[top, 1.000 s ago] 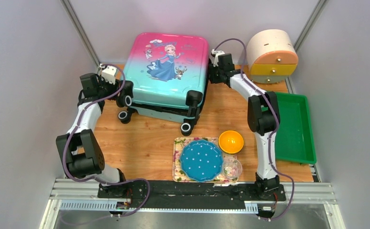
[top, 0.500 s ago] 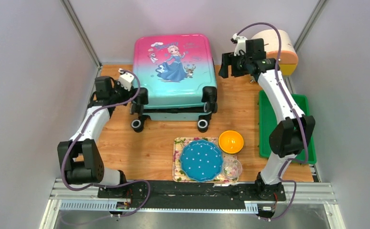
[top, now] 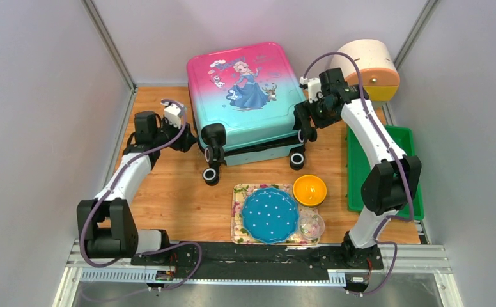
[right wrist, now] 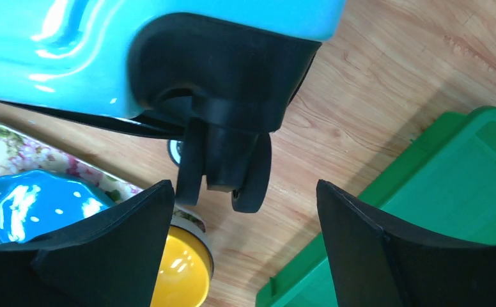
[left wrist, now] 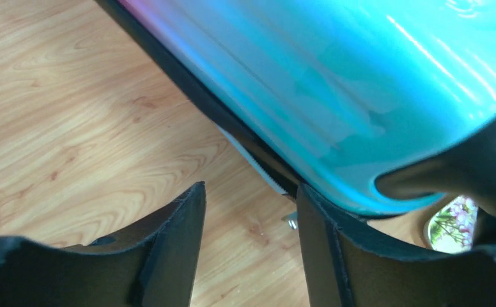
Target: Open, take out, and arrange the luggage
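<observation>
Suitcase (top: 248,96) shut, print-side up, back of surface (top: 169,192), wheels toward arms. Left fingers (left wrist: 175,236) spread, empty, at zipper seam. Right fingers (right wrist: 124,243) spread, empty, straddling wheel (right wrist: 252,173). Step: opening, zipper looks still closed. Next: locate zipper pull, pinch, run it round.

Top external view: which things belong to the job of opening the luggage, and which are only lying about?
Belong to the job:
luggage
left gripper
right gripper

Lying about:
blue dotted plate
orange bowl
floral tray
clear bowl
green tray
round drawer cabinet
</observation>
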`<action>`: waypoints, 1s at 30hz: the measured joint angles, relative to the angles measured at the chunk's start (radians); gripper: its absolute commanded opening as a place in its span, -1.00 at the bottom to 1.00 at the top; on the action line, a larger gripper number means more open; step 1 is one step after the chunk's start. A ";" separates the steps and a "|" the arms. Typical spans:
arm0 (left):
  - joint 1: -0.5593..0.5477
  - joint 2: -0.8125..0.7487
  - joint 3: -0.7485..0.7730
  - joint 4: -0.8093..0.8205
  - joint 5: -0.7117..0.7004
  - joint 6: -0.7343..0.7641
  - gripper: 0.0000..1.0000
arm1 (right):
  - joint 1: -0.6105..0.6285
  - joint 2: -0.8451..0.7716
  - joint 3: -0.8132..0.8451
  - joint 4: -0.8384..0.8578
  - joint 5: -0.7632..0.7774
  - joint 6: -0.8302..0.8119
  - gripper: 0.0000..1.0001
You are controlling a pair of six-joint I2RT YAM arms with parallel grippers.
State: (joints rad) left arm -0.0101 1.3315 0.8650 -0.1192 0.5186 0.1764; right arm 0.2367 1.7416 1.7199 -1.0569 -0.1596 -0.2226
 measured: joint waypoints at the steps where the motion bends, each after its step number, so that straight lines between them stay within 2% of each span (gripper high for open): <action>1: 0.024 -0.013 -0.004 -0.001 0.021 -0.010 0.41 | 0.000 0.007 0.002 -0.003 0.014 -0.014 0.71; 5: 0.157 -0.060 -0.010 0.005 0.141 -0.041 0.50 | -0.002 0.043 0.022 -0.048 0.008 -0.047 0.73; 9: 0.289 -0.062 -0.029 0.012 0.250 -0.027 0.49 | -0.002 0.056 0.043 -0.090 -0.023 -0.073 0.73; 11: 0.319 -0.062 -0.054 0.006 0.301 0.011 0.47 | -0.002 0.056 0.062 -0.115 -0.040 -0.080 0.73; 16: 0.318 -0.062 -0.133 -0.016 0.462 0.128 0.44 | -0.002 0.056 0.119 -0.158 -0.063 -0.085 0.75; 19: 0.300 -0.061 -0.207 0.044 0.521 0.150 0.43 | 0.005 0.056 0.126 -0.163 -0.057 -0.076 0.75; 22: 0.264 -0.042 -0.256 0.111 0.539 0.157 0.43 | 0.018 0.058 0.124 -0.165 -0.025 -0.063 0.76; 30: 0.195 0.046 -0.271 0.250 0.549 0.168 0.43 | 0.064 0.065 0.027 -0.125 0.100 -0.050 0.76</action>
State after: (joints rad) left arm 0.1844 1.3773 0.5941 0.1310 1.0679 0.3447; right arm 0.3004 1.8069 1.7466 -1.1820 -0.0601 -0.2729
